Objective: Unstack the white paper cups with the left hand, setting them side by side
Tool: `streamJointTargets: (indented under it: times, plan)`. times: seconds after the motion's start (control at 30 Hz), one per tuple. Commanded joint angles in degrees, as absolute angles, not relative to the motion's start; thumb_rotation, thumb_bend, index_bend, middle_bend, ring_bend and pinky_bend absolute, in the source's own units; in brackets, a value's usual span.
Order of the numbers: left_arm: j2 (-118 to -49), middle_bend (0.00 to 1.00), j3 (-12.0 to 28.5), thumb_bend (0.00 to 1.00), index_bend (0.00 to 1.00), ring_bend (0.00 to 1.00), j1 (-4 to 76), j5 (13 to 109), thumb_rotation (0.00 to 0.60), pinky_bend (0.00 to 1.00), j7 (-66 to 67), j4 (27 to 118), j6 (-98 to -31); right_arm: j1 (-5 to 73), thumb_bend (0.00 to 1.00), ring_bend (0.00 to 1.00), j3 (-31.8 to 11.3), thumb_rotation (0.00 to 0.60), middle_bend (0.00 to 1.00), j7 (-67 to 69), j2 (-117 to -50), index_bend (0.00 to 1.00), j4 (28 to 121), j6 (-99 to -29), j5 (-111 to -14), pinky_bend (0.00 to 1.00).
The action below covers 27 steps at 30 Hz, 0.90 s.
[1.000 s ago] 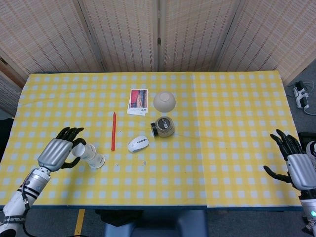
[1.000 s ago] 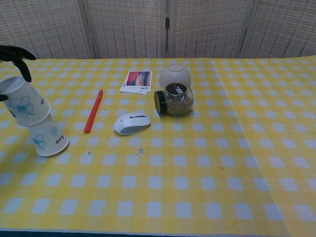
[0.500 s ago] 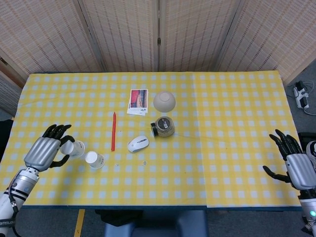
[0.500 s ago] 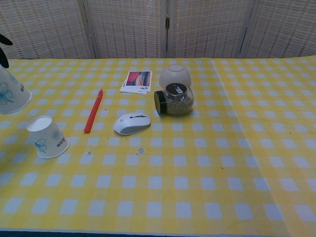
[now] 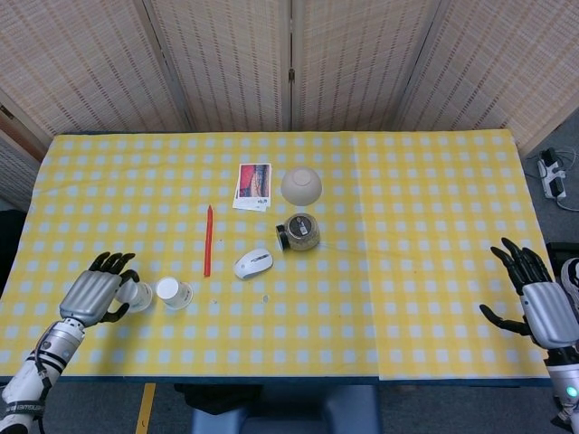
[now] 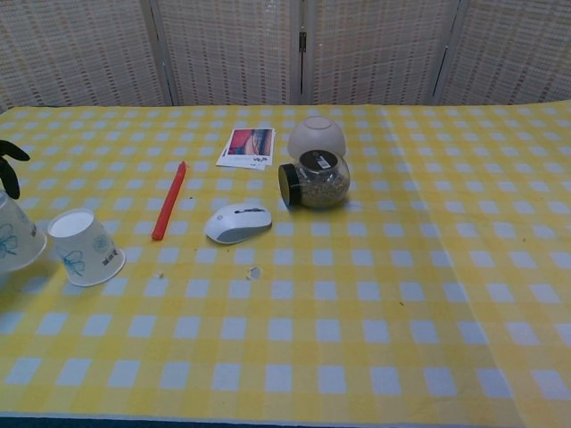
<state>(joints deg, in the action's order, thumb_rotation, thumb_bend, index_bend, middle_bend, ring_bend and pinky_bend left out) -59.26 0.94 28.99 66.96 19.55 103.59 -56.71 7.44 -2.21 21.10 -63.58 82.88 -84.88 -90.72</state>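
Observation:
Two white paper cups with blue flower prints are apart now. One cup (image 5: pixel 173 293) (image 6: pixel 86 247) stands mouth down on the yellow checked cloth. My left hand (image 5: pixel 94 289) grips the second cup (image 5: pixel 137 295) (image 6: pixel 16 239) just left of it, low at the cloth; only the fingertips (image 6: pixel 11 156) of that hand show in the chest view. The two cups are close together, not touching. My right hand (image 5: pixel 537 303) hovers open at the table's far right edge, holding nothing.
A red pen (image 5: pixel 208 240) lies behind the cups. Right of it lie a white mouse (image 5: pixel 253 263), a glass jar on its side (image 5: pixel 298 232), an upturned white bowl (image 5: pixel 300 185) and a photo card (image 5: pixel 253 185).
The left hand pulled the upper cup off the stack, swung it left, then lowered it beside the other cup. The right hand barely moved.

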Motion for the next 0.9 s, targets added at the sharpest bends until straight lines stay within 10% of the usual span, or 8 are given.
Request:
streamJointTargets:
  times: [0.03,0.9]
  plan:
    - [-61.5,0.10,0.7,0.43,0.39,0.08,29.3,67.0,0.600,0.00,20.4,101.7,-56.4,7.4,0.28,0.07,-2.2,0.600,0.02,21.0,-63.5,0.11,83.0,-84.9,-90.7,0.00]
    - [-66.7,0.10,0.8,0.42,0.37,0.08,30.1,66.8,0.600,0.00,20.8,96.6,-56.4,7.0,0.28,0.08,-2.0,0.600,0.02,21.0,-63.7,0.11,82.9,-84.8,-90.4,0.00]
